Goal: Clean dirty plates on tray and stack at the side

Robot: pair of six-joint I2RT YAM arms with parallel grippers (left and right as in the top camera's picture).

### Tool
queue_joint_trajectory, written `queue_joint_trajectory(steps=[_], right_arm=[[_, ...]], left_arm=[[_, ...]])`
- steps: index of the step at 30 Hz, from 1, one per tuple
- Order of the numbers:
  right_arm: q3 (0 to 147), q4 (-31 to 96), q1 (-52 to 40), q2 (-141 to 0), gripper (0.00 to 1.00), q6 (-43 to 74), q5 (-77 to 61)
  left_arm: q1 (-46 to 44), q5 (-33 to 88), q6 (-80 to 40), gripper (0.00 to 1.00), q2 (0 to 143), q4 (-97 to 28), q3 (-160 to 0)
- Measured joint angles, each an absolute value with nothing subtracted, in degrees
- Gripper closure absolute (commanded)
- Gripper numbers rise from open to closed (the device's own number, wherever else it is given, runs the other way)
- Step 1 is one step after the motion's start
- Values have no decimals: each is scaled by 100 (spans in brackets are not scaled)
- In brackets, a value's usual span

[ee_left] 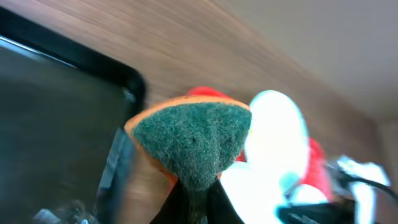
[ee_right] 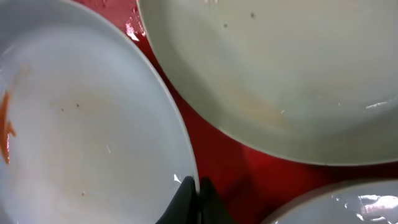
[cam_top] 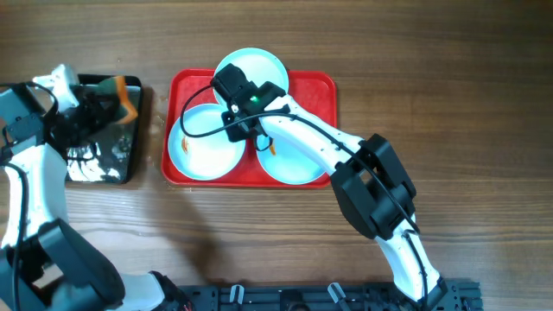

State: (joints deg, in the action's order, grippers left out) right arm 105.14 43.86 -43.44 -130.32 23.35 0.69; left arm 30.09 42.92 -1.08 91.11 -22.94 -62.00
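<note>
Right claw (ee_right: 194,202) clenched at rim of smeared plate (ee_right: 81,137) on tray (ee_right: 217,155); grasp unconfirmed. Left claw (ee_left: 193,204) grasping sponge (ee_left: 193,137), well left of tray; right arm nearer.

Just a brown wood-grain bench (cam_top: 484,104) under soft even light, plain pale wall (ee_left: 323,37) behind, black rail (cam_top: 328,298) along the front edge.

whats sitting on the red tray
Three pale plates lie on the red tray, some smeared orange. The right arm covers the middle where they meet, so that part is hidden.
</note>
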Motion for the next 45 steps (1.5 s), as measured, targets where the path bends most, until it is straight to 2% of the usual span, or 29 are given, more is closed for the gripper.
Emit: queue_joint_trajectory(steps=[6,11,17,24,34,40,45], right_arm=[[10149,4034,-4344,-13032,96,2532,67],[9935,3903,-4344,-13032,96,2786,43],[9933,3900,-4327,-13032,96,2939,3],[9913,3846,-4316,-13032,96,3022,-16],[9907,3754,-4305,-13032,96,3135,-95],[9907,3756,-4307,-13032,96,3144,-123],[9907,3760,-4307,-13032,96,3144,-128]], left_arm=[[2331,4630,-296,96,9041,-2768,-6200],[1387,3684,-316,96,9098,-3293,-6200],[443,3120,-333,96,9616,-3286,-5885],[-224,2316,-401,96,10154,-3098,-5655],[-464,996,-639,96,10320,-2842,-5732],[-497,-1175,-652,96,10333,-2648,-5798],[-486,-1653,-648,96,10337,-2655,-5826]])
